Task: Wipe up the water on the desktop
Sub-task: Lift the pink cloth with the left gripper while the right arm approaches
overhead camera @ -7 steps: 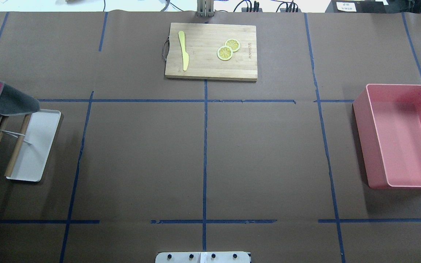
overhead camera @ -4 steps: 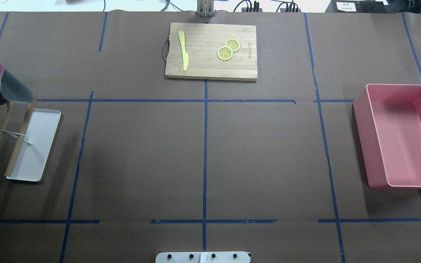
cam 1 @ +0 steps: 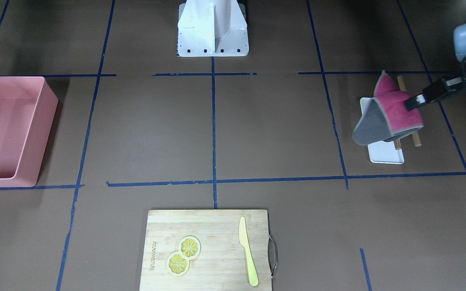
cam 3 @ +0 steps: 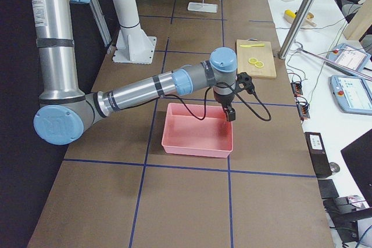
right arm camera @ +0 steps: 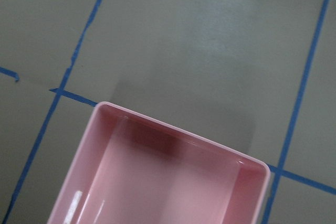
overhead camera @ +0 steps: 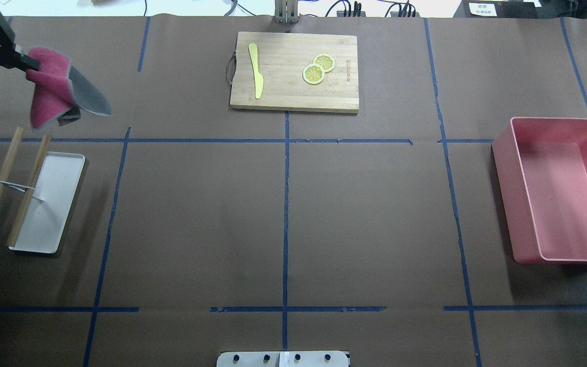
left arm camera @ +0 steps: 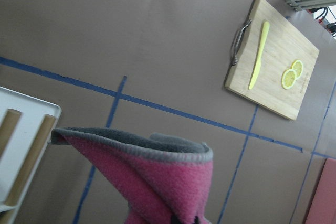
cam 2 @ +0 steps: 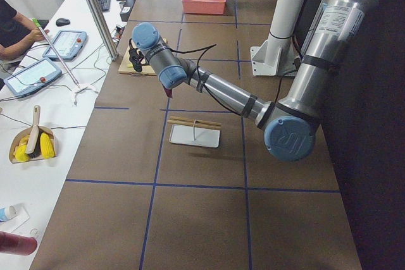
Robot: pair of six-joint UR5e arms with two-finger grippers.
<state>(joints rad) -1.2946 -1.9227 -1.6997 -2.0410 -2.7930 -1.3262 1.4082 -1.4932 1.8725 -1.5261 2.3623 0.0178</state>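
My left gripper (overhead camera: 31,64) is shut on a pink cloth with a grey underside (overhead camera: 58,96) and holds it in the air at the far left of the dark-brown desktop (overhead camera: 196,219). In the front view the gripper (cam 1: 411,102) holds the cloth (cam 1: 390,115) over a white tray. The cloth fills the bottom of the left wrist view (left arm camera: 163,182). I see no water on the desktop. My right gripper (cam 3: 230,114) hangs over the pink bin (cam 3: 197,137); it shows only in the right side view, so I cannot tell its state.
A white tray (overhead camera: 51,214) with a rack of two wooden rods (overhead camera: 29,186) lies at the left. A bamboo cutting board (overhead camera: 293,92) with a yellow knife (overhead camera: 256,69) and lemon slices (overhead camera: 318,69) sits at the far middle. The pink bin (overhead camera: 558,188) stands at the right.
My left gripper has carried the cloth away from the rack, toward the far edge and a little to the right, and has come into the overhead view.
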